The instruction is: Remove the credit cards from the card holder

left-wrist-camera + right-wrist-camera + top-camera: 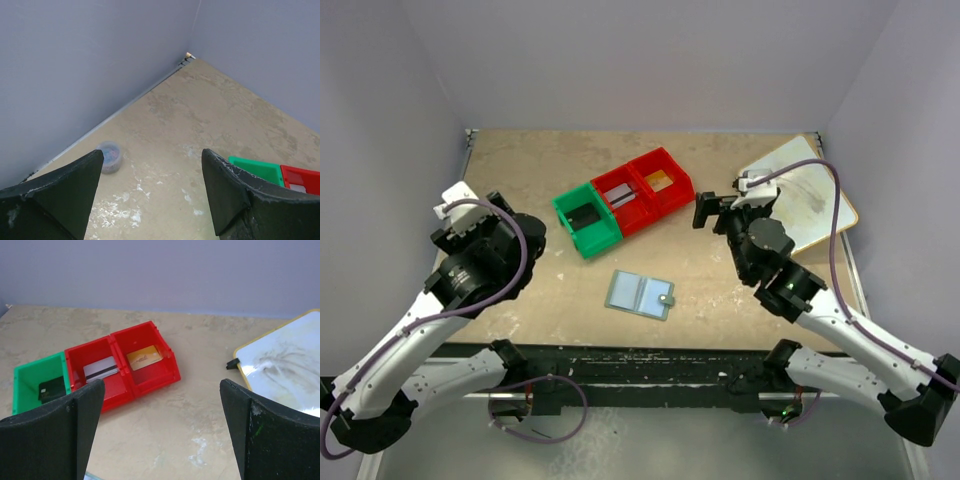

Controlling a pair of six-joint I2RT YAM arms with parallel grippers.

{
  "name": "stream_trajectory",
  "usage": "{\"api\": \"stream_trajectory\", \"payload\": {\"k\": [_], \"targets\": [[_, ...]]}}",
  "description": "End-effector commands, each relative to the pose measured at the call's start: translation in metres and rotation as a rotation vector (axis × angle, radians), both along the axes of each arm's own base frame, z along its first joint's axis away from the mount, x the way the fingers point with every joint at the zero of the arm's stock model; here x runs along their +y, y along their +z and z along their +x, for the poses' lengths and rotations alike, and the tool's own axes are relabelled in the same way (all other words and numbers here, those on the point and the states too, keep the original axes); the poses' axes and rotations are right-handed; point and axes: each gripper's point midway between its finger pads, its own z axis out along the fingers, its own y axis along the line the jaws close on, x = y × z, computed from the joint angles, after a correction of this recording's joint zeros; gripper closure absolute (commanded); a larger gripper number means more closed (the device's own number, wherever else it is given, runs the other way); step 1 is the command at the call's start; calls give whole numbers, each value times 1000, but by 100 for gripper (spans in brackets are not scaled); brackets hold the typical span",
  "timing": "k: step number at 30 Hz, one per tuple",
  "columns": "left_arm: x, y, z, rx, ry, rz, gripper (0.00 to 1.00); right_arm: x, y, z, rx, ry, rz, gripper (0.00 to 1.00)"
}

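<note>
Three thin flat credit cards (623, 198) lie in three small plastic bins at the far side of the tan table (560, 290). One dark card (52, 389) is in the green plastic bin (40, 362). One grey card with a black stripe (101, 370) is in the middle red plastic bin (87, 355). One orange card (144, 357) is in the end red plastic bin (152, 380). The bins stand side by side in a row.

The small grey-green card holder (640, 294) lies open and flat on the table. It is nearer to the arms than the bins are, and apart from them. Its pale blue inside faces up. I see no card sticking out of it. It looks small from above, so I cannot be sure the pockets are empty.

The left gripper (152, 160) has its two black fingers spread wide and holds nothing. It hangs over the left side of the table and faces the far corner. The right gripper (162, 390) is spread wide too and holds nothing. It hangs between the bins and the big cream board with a yellow edge (810, 195).

I think the job is done or nearly done. All that may be left is to check the pockets for one more card.
</note>
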Motion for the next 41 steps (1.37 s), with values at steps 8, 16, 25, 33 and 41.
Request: {"api": "stream_trajectory", "payload": {"k": [8,16,25,33,41], "targets": [[-6,1,16,110,-24,138,22,-24,13,27,-26,-91,-26,0],[26,4,40,168,-14,30,21,-78,37,43,29,-116,55,0],[62,25,54,146,74,-125,21,-72,74,34,70,-55,57,0],[74,54,15,36,131,-148,20,-78,92,19,16,-53,93,0],[73,52,13,34,116,-152,20,-76,74,12,64,-46,139,0]]}}
